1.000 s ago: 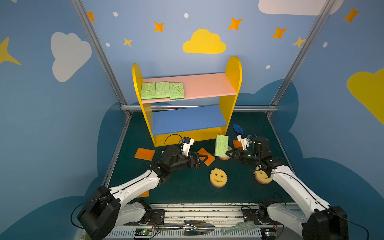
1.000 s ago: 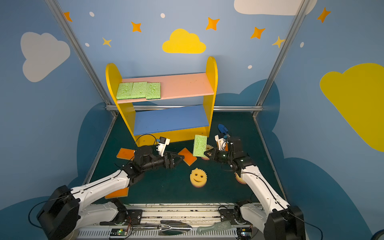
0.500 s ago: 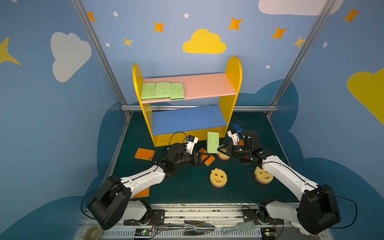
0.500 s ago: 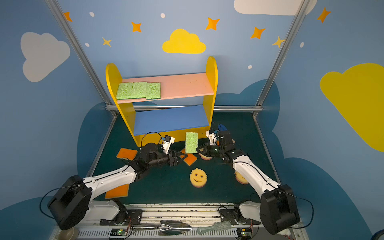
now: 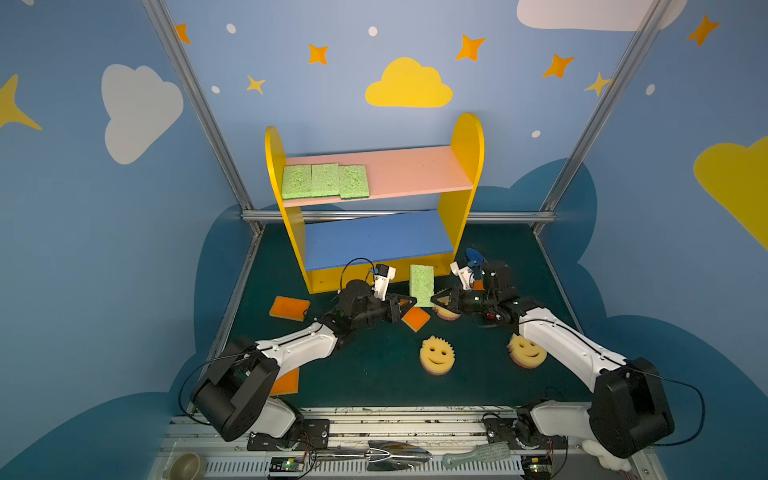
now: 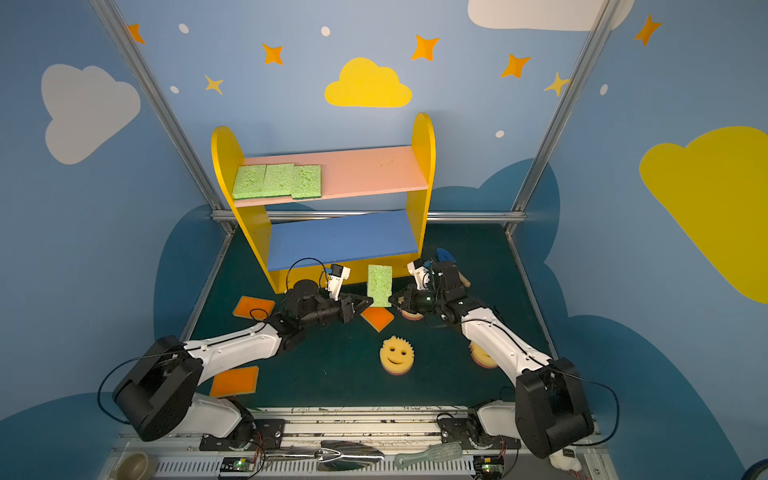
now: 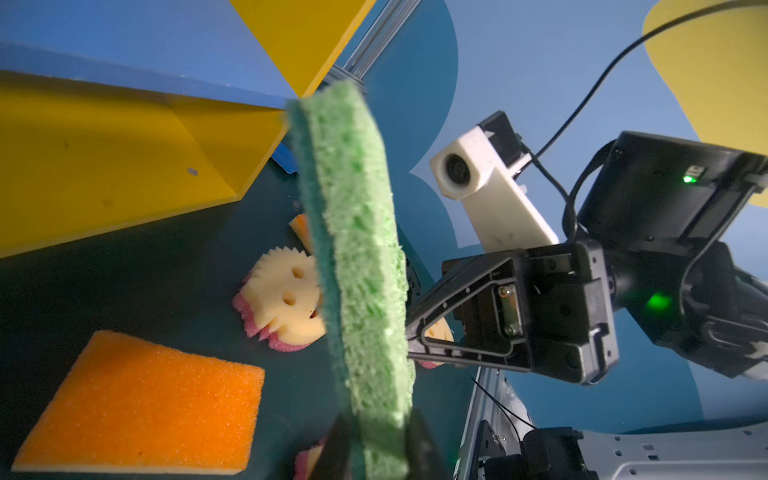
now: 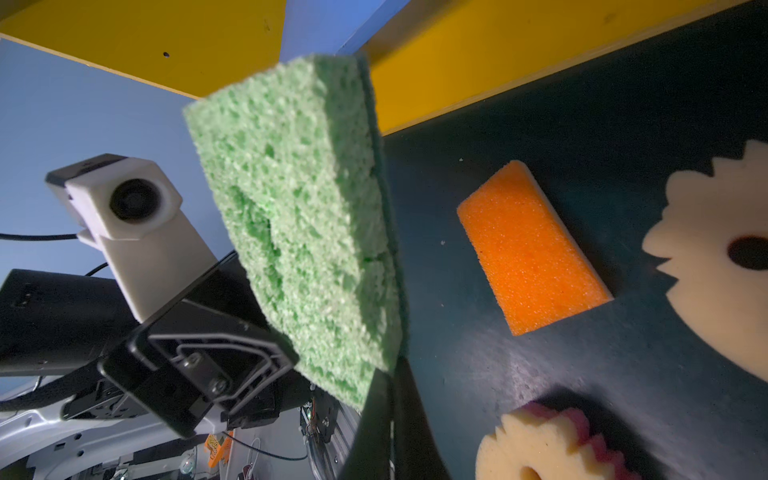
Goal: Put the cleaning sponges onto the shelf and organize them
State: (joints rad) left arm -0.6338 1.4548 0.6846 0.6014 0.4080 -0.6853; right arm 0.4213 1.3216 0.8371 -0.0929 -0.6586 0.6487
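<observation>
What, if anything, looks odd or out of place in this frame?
One green sponge stands on edge in mid-air before the shelf, pinched at its lower corners by both the left gripper and right gripper at once. Nothing looks spilled or damaged.

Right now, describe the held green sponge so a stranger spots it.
Find the yellow-sided shelf; just before its base, the left gripper and right gripper meet. Between them the green sponge stands on edge in mid-air, unlike three green sponges lying flat on the pink board.
</observation>
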